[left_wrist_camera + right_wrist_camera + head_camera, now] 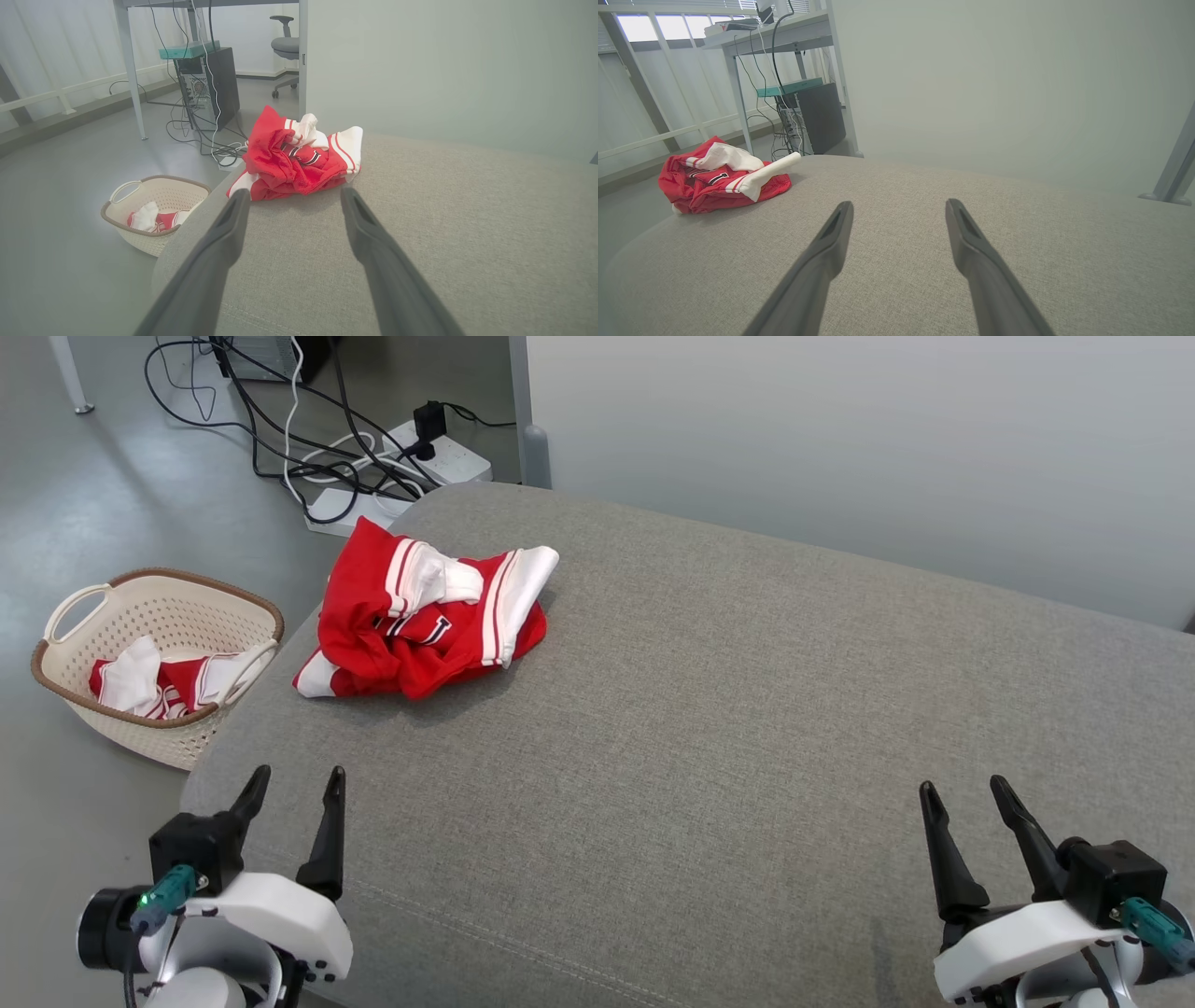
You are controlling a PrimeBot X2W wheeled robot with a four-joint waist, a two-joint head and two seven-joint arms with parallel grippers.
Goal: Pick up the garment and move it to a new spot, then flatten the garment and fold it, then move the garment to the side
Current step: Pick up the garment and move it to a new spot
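A crumpled red garment (425, 621) with white stripes and cuffs lies bunched near the far left edge of the grey cushioned surface (747, 756). The left wrist view has the garment (299, 156) straight ahead of the fingers, well beyond their tips. In the right wrist view the garment (721, 179) lies far off to the left. My left gripper (297, 779) hovers open at the near left edge, empty. My right gripper (963, 789) stands open at the near right, also empty.
A cream laundry basket (65, 686) with red and white clothing inside stands on the floor left of the cushion. Power strips and tangled cables (373, 467) lie on the floor beyond. A pale wall panel (887, 448) rises behind the cushion.
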